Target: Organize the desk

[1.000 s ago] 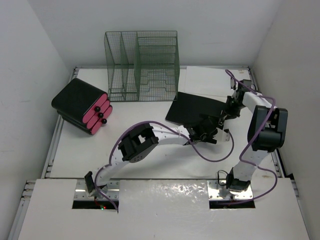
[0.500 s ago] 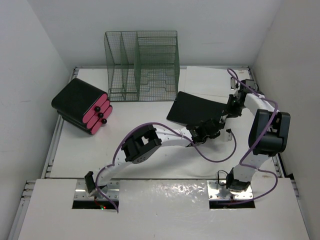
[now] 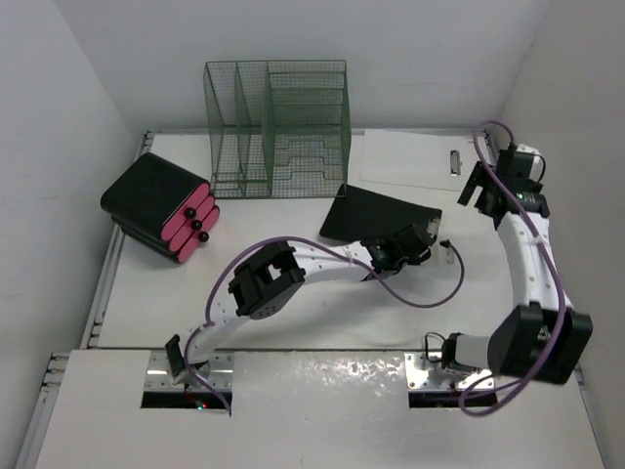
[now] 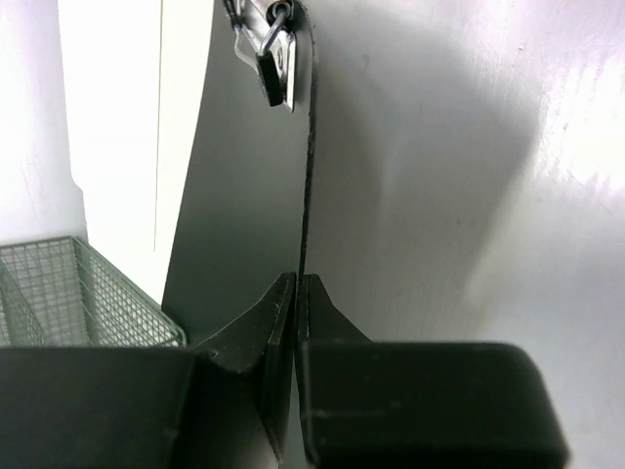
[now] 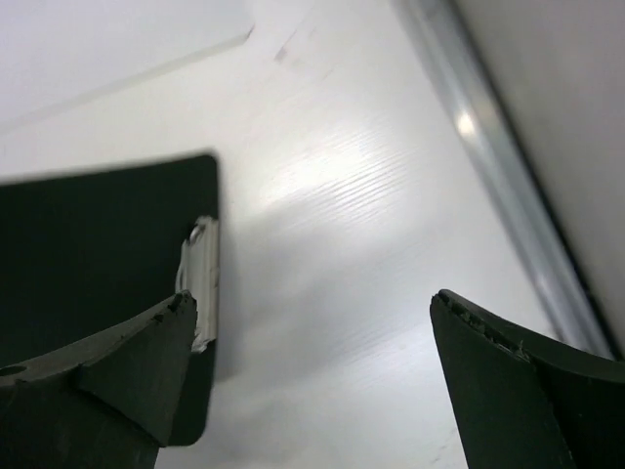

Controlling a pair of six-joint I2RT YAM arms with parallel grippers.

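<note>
A black clipboard [image 3: 376,215] lies mid-desk, its metal clip [image 3: 431,234] at the right end. My left gripper [image 3: 415,244] is shut on the board's near right edge. In the left wrist view the thin board [image 4: 244,195] runs edge-on out from between the closed fingertips [image 4: 296,278], with the clip [image 4: 276,63] at the far end. My right gripper [image 3: 476,188] hangs open near the back right, apart from the board. In its wrist view the open jaws [image 5: 312,298] hold nothing, and the board [image 5: 88,254] and clip [image 5: 202,283] lie to the left. The white desk [image 3: 312,313] spreads under everything.
A green wire-mesh file organizer [image 3: 278,127] stands at the back. A black case with pink ends [image 3: 161,207] sits at the left. A white sheet with a clip [image 3: 405,156] lies at the back right. The right rail [image 5: 508,166] runs close beside my right gripper.
My left gripper has shut on the black clipboard's edge. My right gripper let go of the board, opened wide and drew back toward the back right.
</note>
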